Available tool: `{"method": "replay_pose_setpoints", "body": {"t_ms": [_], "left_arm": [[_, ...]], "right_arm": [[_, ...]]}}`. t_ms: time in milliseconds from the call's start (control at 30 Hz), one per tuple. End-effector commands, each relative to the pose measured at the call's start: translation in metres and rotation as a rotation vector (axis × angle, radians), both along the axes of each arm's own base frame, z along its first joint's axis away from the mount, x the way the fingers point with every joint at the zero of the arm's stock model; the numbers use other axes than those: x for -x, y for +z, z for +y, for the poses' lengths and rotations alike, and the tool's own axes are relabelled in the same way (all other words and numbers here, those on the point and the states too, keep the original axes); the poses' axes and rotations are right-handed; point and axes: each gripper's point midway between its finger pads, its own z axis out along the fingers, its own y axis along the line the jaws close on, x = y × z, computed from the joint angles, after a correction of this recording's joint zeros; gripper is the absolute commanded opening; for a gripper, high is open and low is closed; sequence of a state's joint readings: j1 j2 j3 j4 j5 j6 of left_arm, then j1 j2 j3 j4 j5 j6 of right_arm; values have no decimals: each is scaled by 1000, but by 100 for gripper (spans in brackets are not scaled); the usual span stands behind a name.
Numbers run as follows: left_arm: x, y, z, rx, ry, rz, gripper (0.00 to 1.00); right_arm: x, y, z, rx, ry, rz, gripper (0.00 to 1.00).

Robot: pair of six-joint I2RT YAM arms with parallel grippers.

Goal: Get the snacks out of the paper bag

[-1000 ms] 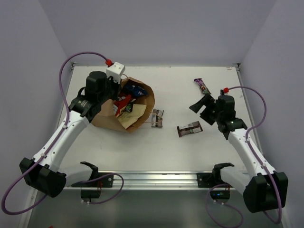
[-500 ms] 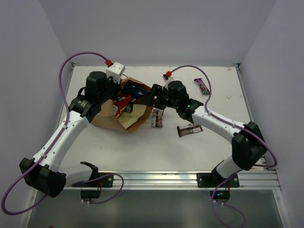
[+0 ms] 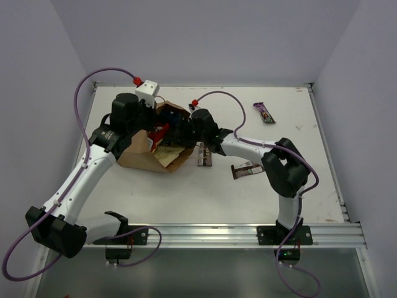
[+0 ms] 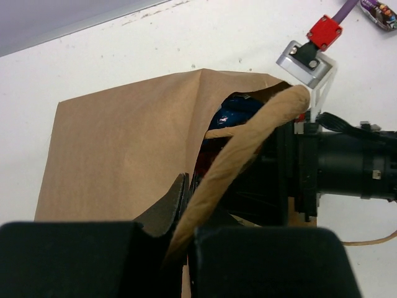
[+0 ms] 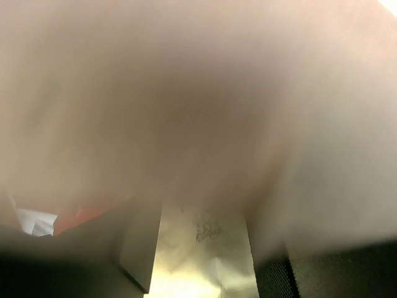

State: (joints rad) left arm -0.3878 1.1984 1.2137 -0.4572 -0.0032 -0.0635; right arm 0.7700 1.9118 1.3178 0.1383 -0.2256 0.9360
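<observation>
The brown paper bag (image 3: pixel 144 154) lies on its side at the left, mouth toward the right. My left gripper (image 3: pixel 151 123) is shut on the bag's upper rim and twisted handle (image 4: pixel 248 149), holding the mouth up. My right gripper (image 3: pixel 181 131) is inside the mouth, jaws apart, with a pale shiny packet (image 5: pixel 201 248) between the fingers (image 5: pixel 139 242). Red, blue (image 4: pixel 232 112) and tan packets show in the mouth. Three candy bars lie outside: one (image 3: pixel 205 155) by the mouth, a dark brown one (image 3: pixel 247 169), and a purple one (image 3: pixel 263 112) at the back.
The right arm (image 3: pixel 248 144) stretches across the table's middle, over the two nearer bars. The right gripper's body (image 4: pixel 335 167) fills the bag mouth. A white cable box (image 3: pixel 147 92) sits on the left arm's wrist. Walls close the table on three sides.
My right arm has swung left from the table's right side and pushed its gripper into the bag mouth. The left gripper has kept its hold on the bag.
</observation>
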Motion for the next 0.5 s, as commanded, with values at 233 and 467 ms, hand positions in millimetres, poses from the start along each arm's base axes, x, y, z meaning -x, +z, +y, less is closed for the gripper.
{"method": "replay_pose_setpoints", "body": {"t_ms": [233, 467], "left_arm": [[1, 35, -7, 85, -19, -81, 0], [1, 26, 2, 41, 16, -77, 0]], "right_arm": [[-15, -6, 33, -43, 0, -1, 41], [-12, 15, 22, -30, 14, -68, 0]]}}
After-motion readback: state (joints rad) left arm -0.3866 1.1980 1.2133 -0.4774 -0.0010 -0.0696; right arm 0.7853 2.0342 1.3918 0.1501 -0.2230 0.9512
